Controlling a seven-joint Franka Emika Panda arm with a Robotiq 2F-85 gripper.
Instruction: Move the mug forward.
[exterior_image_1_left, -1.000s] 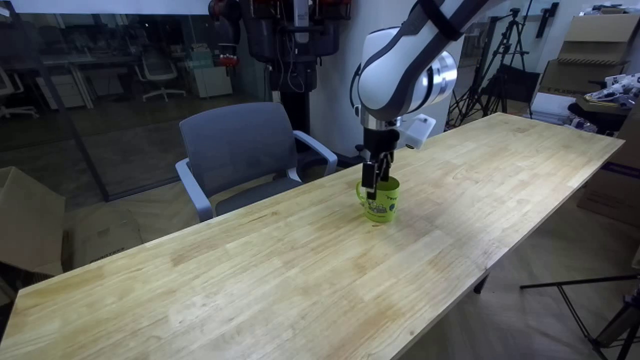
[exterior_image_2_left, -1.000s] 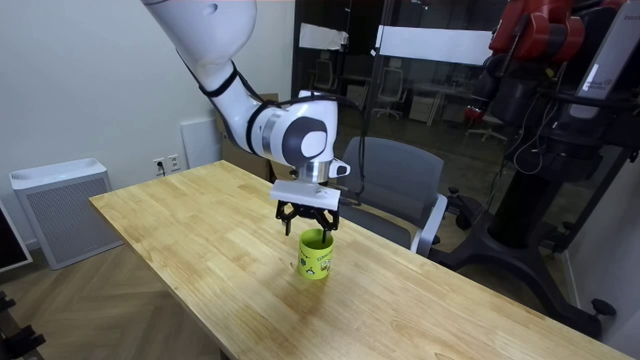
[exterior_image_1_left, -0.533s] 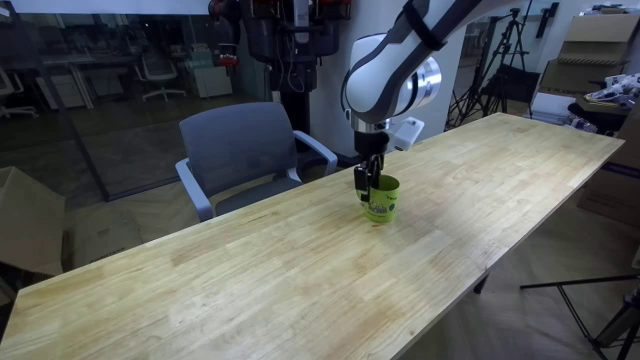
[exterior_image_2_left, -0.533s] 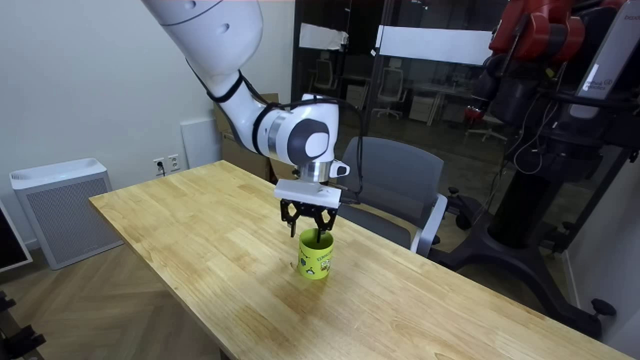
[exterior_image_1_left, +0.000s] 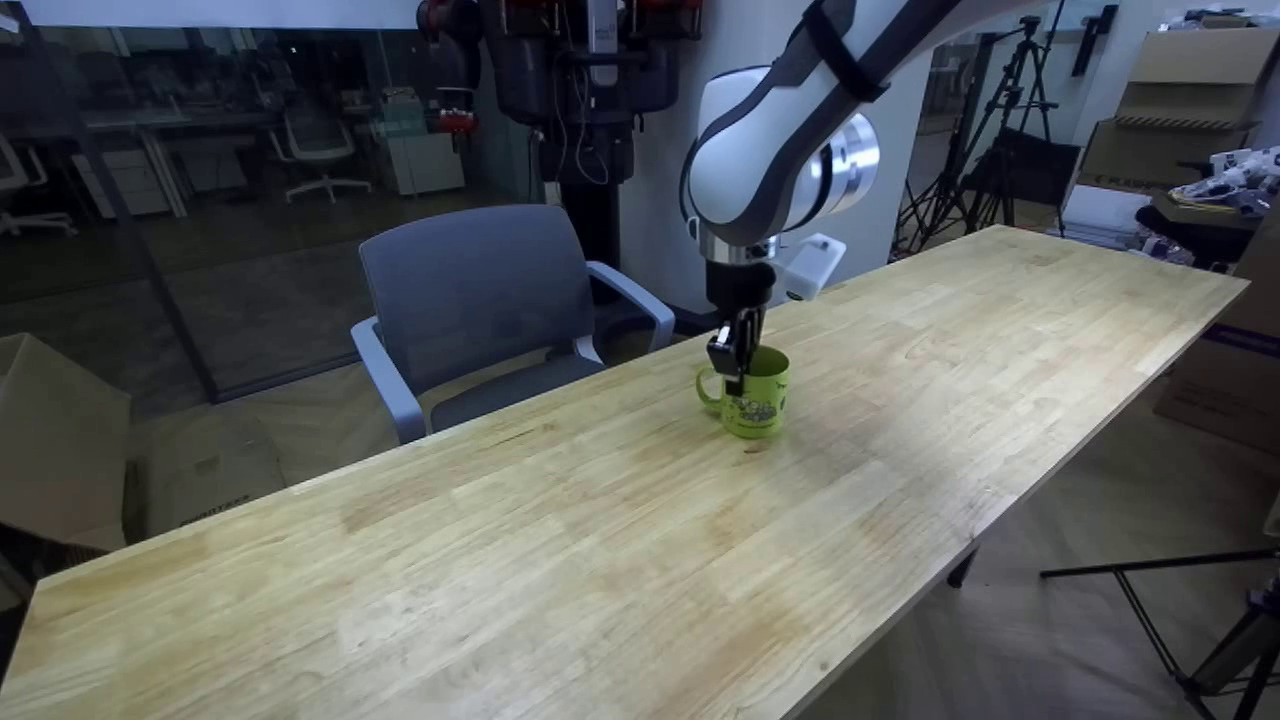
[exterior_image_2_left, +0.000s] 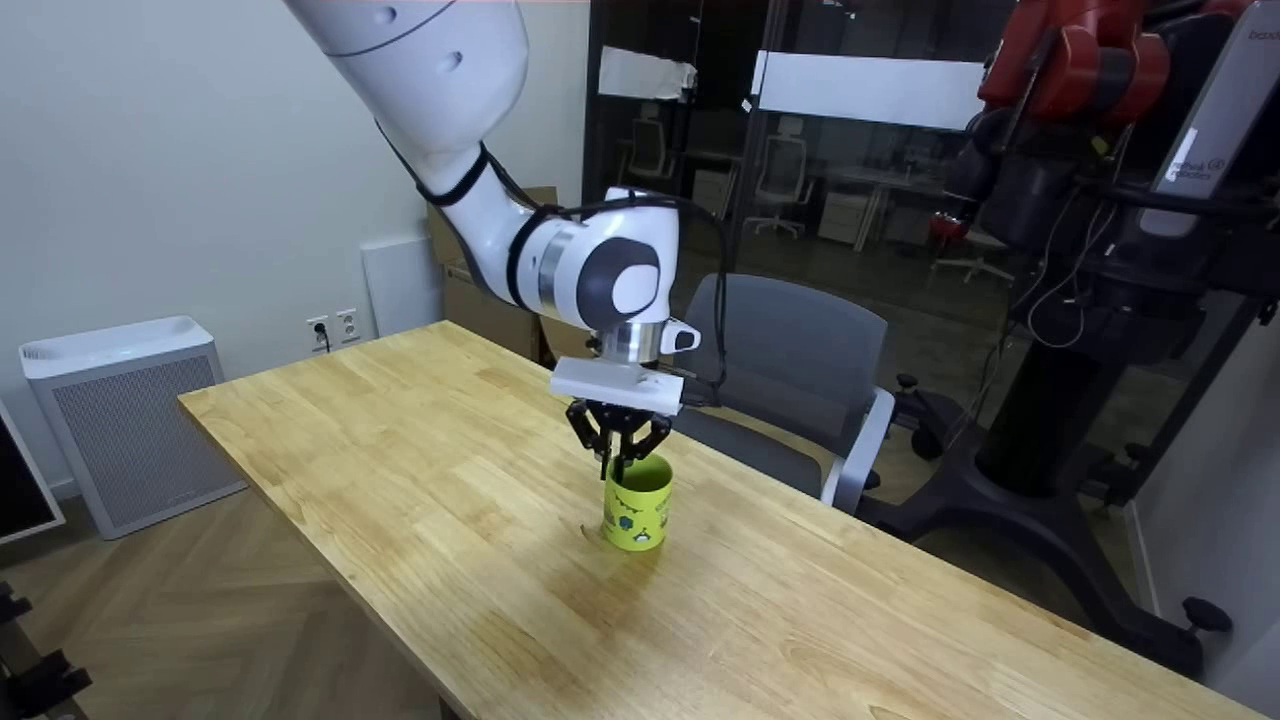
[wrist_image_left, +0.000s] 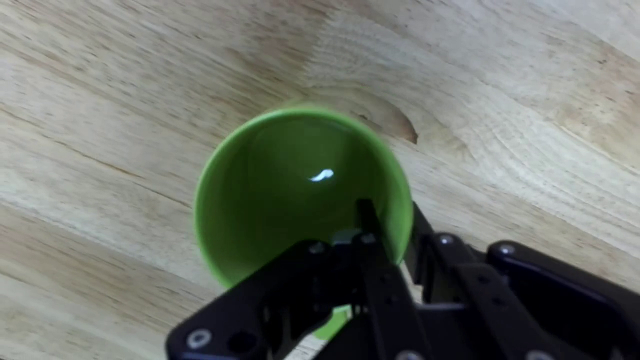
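The green mug (exterior_image_1_left: 762, 405) stands upright on the wooden table in both exterior views, with printed drawings around its outside. From above, in the wrist view, I look into the dark green inside of the mug (wrist_image_left: 290, 170). My gripper (wrist_image_left: 391, 215) is shut on the mug's wall at the rim, one finger inside and the other outside. An exterior view shows the gripper (exterior_image_2_left: 612, 476) pointing down with its fingers close together at the near edge of the opening. The mug's handle (exterior_image_1_left: 708, 390) sticks out on one side; the wrist view shows only a green patch of it behind the linkage.
The long wooden table (exterior_image_1_left: 500, 560) stretches to both sides of the mug. A grey office chair (exterior_image_1_left: 480, 290) stands against the table's far edge. Behind it is another robot (exterior_image_2_left: 1080, 200) on a black wheeled base. A white air purifier (exterior_image_2_left: 130, 420) sits by the wall.
The gripper has come sideways and its fingers have closed from wide apart onto the mug's wall. The mug has shifted slightly and turned, so more of its handle shows.
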